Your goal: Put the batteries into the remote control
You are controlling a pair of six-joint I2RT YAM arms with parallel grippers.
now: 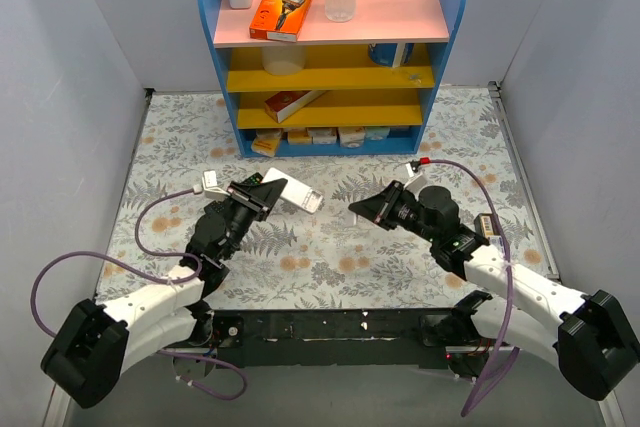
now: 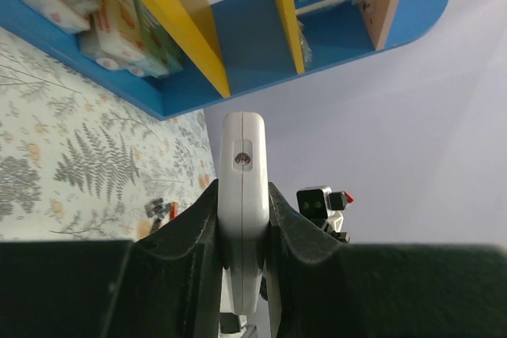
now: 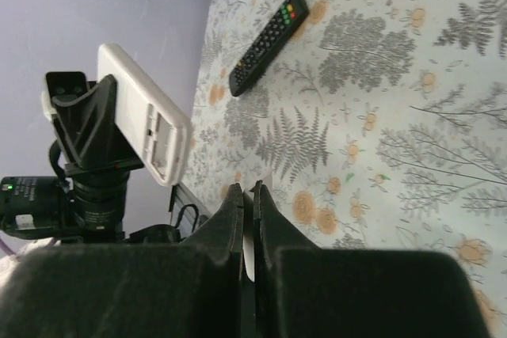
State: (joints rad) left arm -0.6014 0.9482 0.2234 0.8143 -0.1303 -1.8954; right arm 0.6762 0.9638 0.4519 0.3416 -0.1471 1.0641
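My left gripper (image 1: 272, 195) is shut on the white-grey remote control (image 1: 296, 195) and holds it above the table, edge-on in the left wrist view (image 2: 242, 164). The right wrist view shows its plain back with the battery compartment open and empty (image 3: 154, 138). My right gripper (image 1: 356, 212) faces it a short way off, shut on a thin white plate (image 3: 249, 257) that looks like the battery cover. Small dark batteries with red ends (image 2: 162, 210) lie on the table; they seem to be the dark bits by my right forearm (image 1: 487, 224).
A blue and yellow shelf unit (image 1: 333, 57) with boxes, bottles and a razor pack stands at the back. A longer black remote (image 3: 269, 39) lies on the floral tablecloth (image 1: 330, 257). Grey walls close in both sides.
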